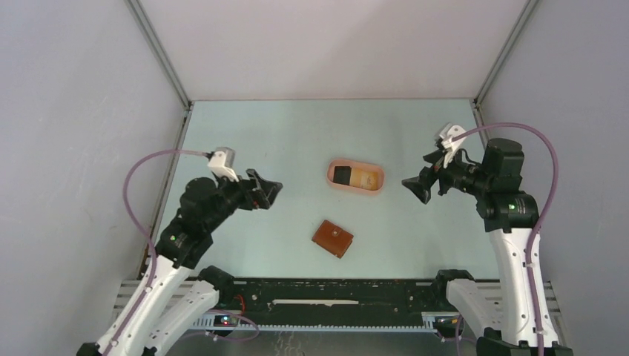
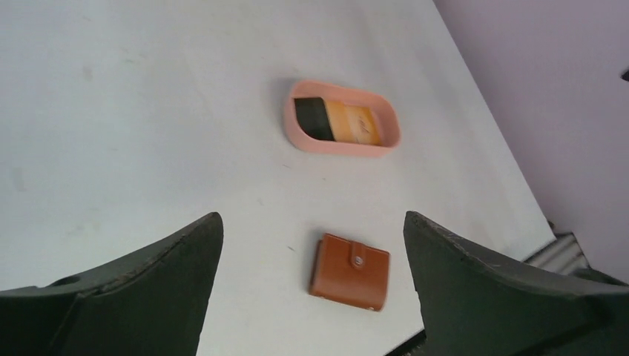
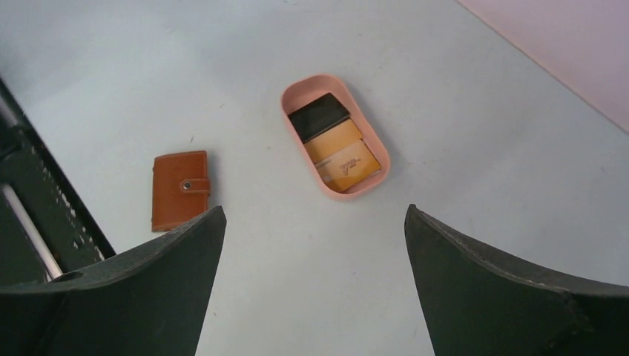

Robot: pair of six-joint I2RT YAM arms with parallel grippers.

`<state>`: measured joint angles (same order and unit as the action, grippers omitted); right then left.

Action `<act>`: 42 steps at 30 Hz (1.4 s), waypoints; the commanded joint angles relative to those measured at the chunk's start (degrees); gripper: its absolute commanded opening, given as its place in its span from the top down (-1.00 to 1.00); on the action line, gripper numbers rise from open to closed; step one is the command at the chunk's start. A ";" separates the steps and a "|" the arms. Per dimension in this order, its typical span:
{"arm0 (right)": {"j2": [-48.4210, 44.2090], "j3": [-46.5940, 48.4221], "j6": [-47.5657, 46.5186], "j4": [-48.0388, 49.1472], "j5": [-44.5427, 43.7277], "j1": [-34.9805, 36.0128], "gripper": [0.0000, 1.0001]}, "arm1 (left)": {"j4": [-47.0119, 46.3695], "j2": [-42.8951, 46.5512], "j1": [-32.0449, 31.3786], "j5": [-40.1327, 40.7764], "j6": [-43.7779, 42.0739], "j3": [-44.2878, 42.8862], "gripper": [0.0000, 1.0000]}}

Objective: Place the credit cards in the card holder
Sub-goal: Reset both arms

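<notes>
Robot lab test cell. What shows it:
- pale blue-green flat worktop, boxed in by plain white wall panels at the top, left and right of the frame
- bare aluminium frame struts running in from both upper corners
- black perforated metal mounting rail along the bottom edge
- two white-and-black robot arms bolted on the rail: left arm, right arm
- exposed lilac cable loops on each arm
- small green status lights lit on both arms
- loose wiring under the rail, lower left
</notes>
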<state>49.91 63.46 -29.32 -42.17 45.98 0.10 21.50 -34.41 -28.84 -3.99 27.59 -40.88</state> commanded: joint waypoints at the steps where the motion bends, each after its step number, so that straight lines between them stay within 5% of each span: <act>1: -1.27 1.91 13.00 3.66 -5.09 -1.86 -0.99 | 6.55 0.64 9.77 -7.26 -5.77 -6.34 -0.94; 6: -3.15 2.31 19.02 4.78 -3.65 -3.44 -0.99 | 9.17 1.76 16.03 -8.68 -8.32 -9.25 -1.00; 20: -3.22 2.78 28.67 8.82 0.96 -7.42 -0.99 | 14.06 3.64 16.09 -5.79 -11.25 -12.24 -1.00; 42: -4.12 2.02 27.87 8.79 2.00 -7.77 -0.99 | 11.73 5.83 16.08 -8.23 -9.18 -8.55 -1.00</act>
<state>46.44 64.14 -2.13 -34.87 46.94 -7.42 35.03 -29.21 -13.26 -10.81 18.04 -50.63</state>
